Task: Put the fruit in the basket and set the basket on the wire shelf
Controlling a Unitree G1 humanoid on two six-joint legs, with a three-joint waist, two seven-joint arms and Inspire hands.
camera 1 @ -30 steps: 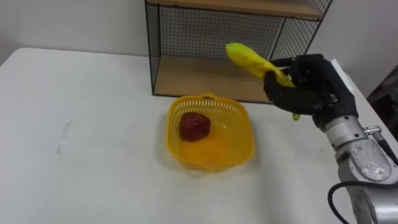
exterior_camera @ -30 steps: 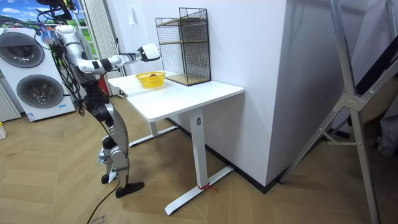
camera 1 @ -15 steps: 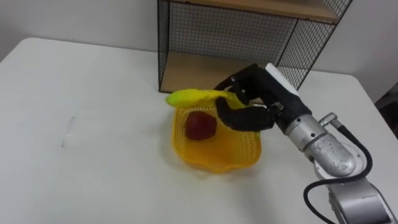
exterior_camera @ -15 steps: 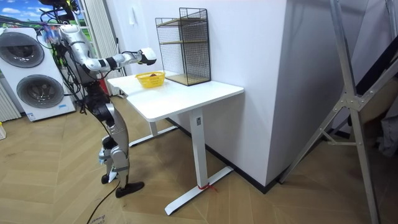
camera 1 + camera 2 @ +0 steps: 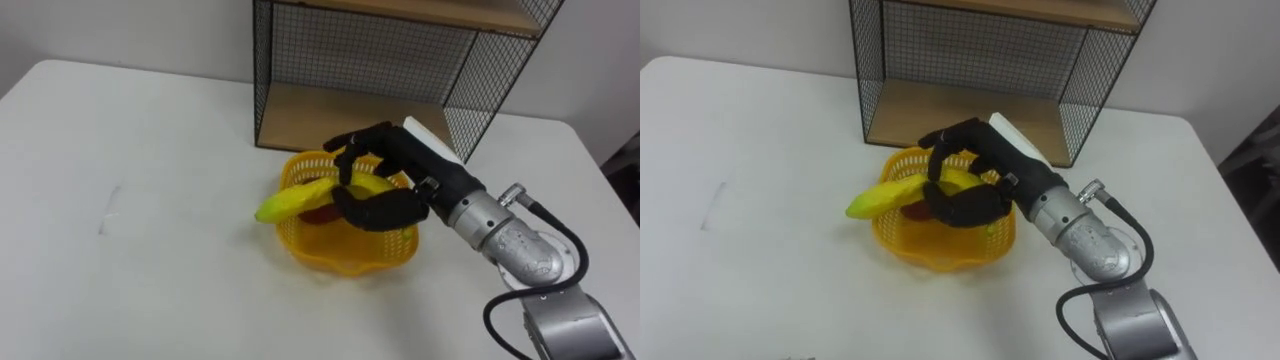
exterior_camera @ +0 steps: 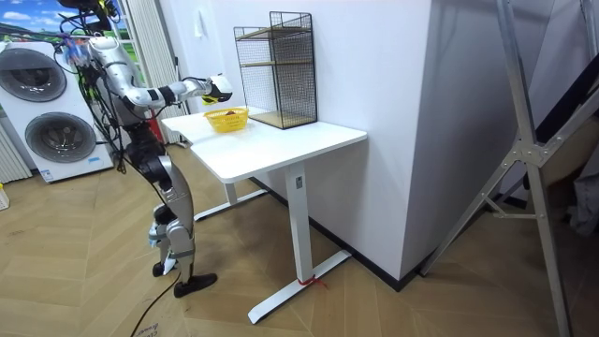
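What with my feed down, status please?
Right hand curled round banana, over basket. Banana's tip overhangs rim, not yet released. Wire shelf right behind, nothing between.

Basket (image 5: pixel 342 262) on table (image 5: pixel 150 200) before wire shelf (image 5: pixel 350 60); banana (image 5: pixel 285 203) apparently across basket rim.

Soft, even light is falling from above on the white tabletop (image 5: pixel 150 250), leaving it bright without glare. The yellow basket (image 5: pixel 345 262) is casting only a faint, diffuse shadow just beneath its rim.

Right robot hand (image 5: pixel 392 180) palm down, fingers curled in grasp, arm outstretched
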